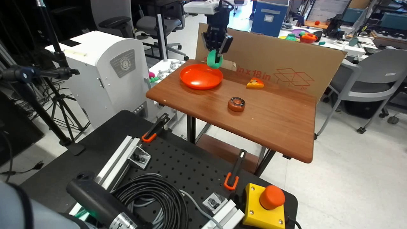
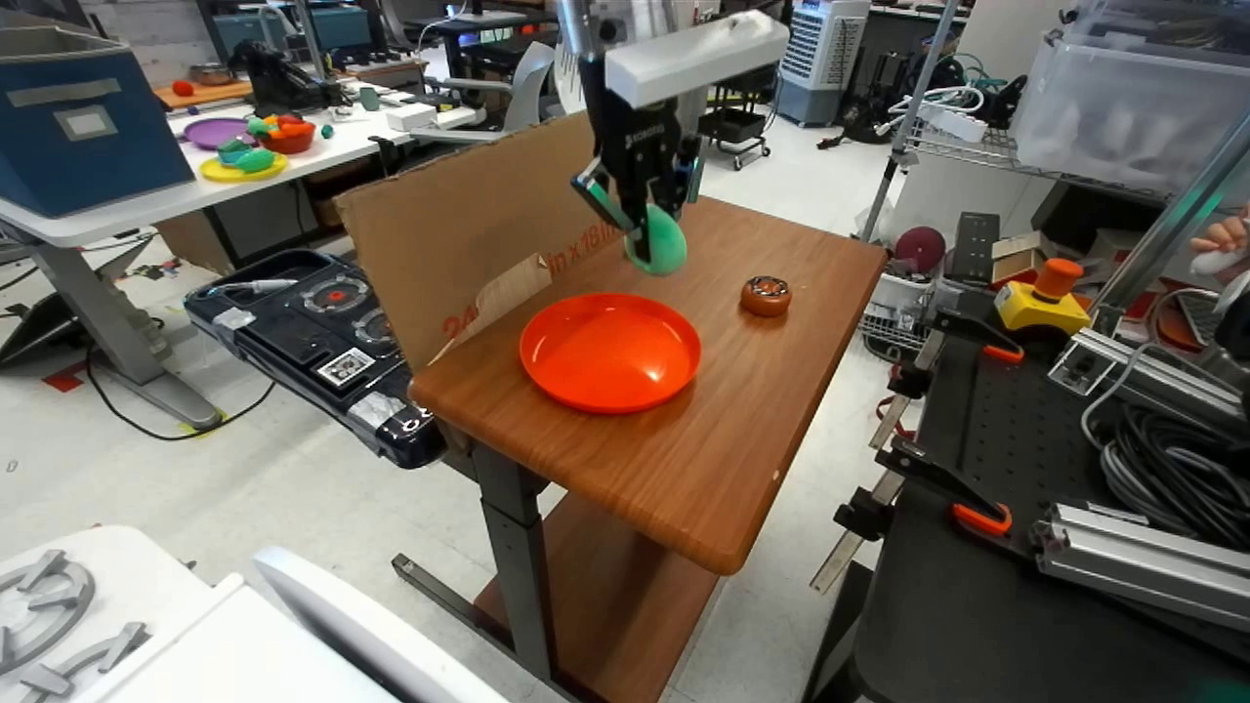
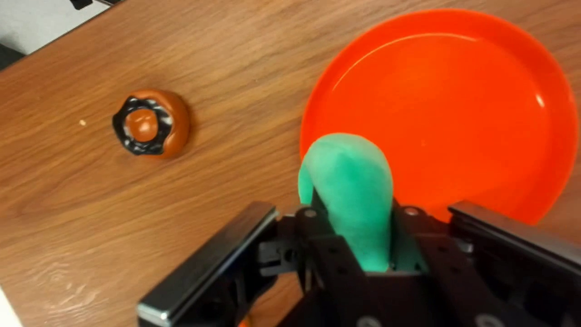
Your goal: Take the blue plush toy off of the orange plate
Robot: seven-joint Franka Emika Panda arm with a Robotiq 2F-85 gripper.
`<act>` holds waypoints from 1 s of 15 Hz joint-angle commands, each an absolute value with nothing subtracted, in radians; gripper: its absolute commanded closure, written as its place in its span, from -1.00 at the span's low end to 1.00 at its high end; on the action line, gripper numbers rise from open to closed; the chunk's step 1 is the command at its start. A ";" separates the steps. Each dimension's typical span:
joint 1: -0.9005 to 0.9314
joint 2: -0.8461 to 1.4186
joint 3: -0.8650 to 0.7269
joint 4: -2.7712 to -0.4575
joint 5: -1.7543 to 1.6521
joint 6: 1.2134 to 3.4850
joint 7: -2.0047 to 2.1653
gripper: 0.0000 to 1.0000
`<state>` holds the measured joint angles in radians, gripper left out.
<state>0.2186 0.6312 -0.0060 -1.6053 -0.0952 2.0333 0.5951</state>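
Note:
The blue plush toy, soft and teal-green, is pinched between the fingers of my gripper. The toy shows in both exterior views and in the wrist view. My gripper is shut on it and holds it in the air above the table, by the plate's rim. The fingers cover part of the toy. The orange plate lies flat on the table with nothing on it. It also shows in an exterior view and in the wrist view, where the toy overlaps its near left edge.
A brown donut-like toy with a dark top sits on the wooden table; it shows in the wrist view. An orange wedge lies near the cardboard sheet, which stands along the table's far edge.

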 commanded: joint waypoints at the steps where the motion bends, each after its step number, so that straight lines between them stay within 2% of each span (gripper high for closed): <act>1: 0.136 0.554 -0.049 -1.605 -0.039 2.008 0.570 0.88; 8: -0.026 0.680 -0.155 -1.387 0.002 1.939 0.644 0.88; 15: -0.040 0.911 -0.204 -1.204 -0.026 1.907 0.798 0.88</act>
